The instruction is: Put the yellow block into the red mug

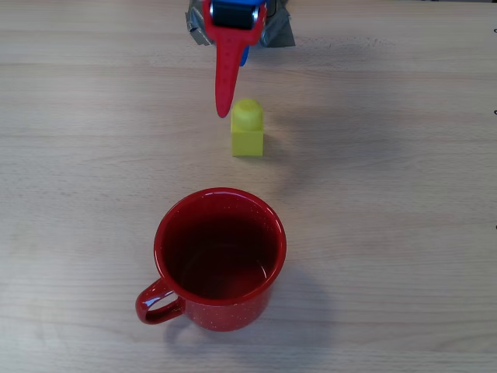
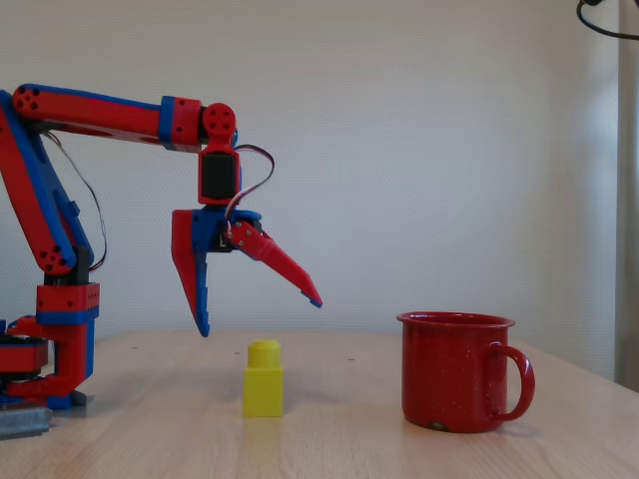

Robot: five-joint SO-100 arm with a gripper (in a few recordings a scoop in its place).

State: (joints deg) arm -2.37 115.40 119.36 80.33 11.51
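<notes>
The gripper (image 2: 258,313) hung above the wooden table (image 2: 399,449) with its jaws spread wide and nothing between them: in the fixed view one finger pointed almost straight down and the other was splayed out toward the mug side, both tips clear of the block below. That spread read as a set-up for a grasp from above, wide enough to drop around the brick without knocking it. The yellow block (image 2: 263,379) stood upright on the table with its round stud on top, untouched, just below and slightly to the right of the downward finger in that view. In the overhead view the tip of the long red finger lay just beside the stud at the block's upper left, so the gripper seemed not yet centred over it, though how high it sat could only be judged from the side. The red mug (image 1: 221,256) stood upright and open, apart from the block, nearer the camera in the overhead view, its handle at the lower left and its dark inside seemingly empty; an open mouth left a plain drop for the block. No brand, label or writing could be read on the mug, the block or the arm
</notes>
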